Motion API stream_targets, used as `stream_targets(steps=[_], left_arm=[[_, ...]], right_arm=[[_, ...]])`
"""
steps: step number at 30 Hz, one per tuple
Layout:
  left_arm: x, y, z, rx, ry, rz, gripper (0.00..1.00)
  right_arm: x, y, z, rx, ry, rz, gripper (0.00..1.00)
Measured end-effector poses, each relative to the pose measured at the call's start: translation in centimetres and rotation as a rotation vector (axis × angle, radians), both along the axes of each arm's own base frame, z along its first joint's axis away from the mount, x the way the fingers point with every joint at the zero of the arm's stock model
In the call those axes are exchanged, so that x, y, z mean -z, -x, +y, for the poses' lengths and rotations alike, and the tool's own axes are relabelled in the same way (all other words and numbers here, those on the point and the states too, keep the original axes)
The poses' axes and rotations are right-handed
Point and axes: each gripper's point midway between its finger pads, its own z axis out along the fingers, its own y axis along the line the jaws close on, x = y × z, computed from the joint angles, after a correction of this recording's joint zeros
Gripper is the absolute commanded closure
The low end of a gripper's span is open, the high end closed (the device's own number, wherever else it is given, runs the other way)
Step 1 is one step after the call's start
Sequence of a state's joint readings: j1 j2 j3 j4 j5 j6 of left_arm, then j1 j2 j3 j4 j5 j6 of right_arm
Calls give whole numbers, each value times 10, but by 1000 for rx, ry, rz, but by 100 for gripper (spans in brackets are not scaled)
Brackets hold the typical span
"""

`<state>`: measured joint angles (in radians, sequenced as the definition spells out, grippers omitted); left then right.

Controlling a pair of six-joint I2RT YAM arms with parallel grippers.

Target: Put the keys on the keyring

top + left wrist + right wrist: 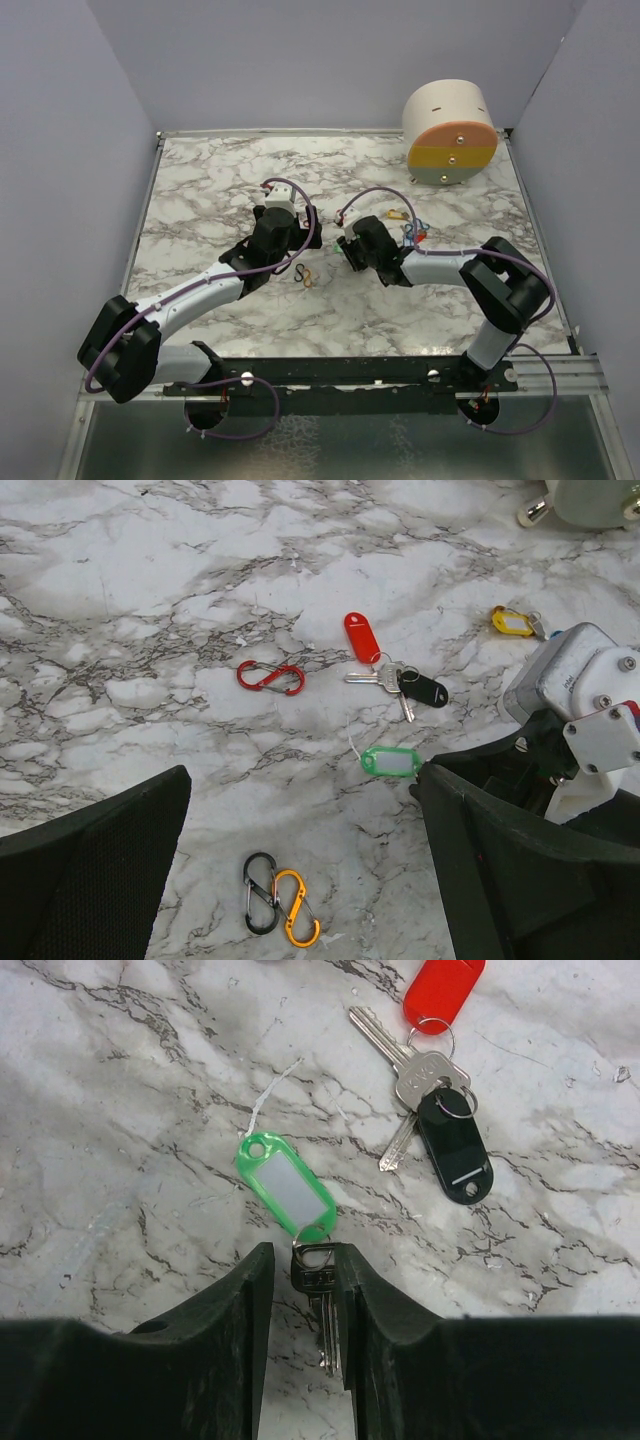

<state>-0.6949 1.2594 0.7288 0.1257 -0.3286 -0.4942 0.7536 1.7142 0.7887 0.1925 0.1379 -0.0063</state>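
Now grey-walled marble table [200, 180]; left end effector [300, 790] gapes empty; right end effector [303, 1252] straddles key [315, 1275], grip unclear.

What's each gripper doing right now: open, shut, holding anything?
Left gripper: wide open, holding nothing.
Right gripper: jaws narrow, either side of the key on the green tag; a firm grip cannot be told.

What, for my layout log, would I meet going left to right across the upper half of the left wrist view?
red S-clip → red tag → black tag with keys → yellow tag
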Motion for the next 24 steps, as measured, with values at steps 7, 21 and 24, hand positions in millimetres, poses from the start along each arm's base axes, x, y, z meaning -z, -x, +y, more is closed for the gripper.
stream_targets(steps=[7,21,24], left_arm=[[1,0,0,0,-2,3,1],[5,-1,-1,2,-7,12,1],[6,0,-1,4,-8,14,1]], right_arm=[[2,-5,1,-1,13,-15,80],[-16,-10,-3,19,2,-72,99],[-44,-6,-1,13,-58,-116,99]])
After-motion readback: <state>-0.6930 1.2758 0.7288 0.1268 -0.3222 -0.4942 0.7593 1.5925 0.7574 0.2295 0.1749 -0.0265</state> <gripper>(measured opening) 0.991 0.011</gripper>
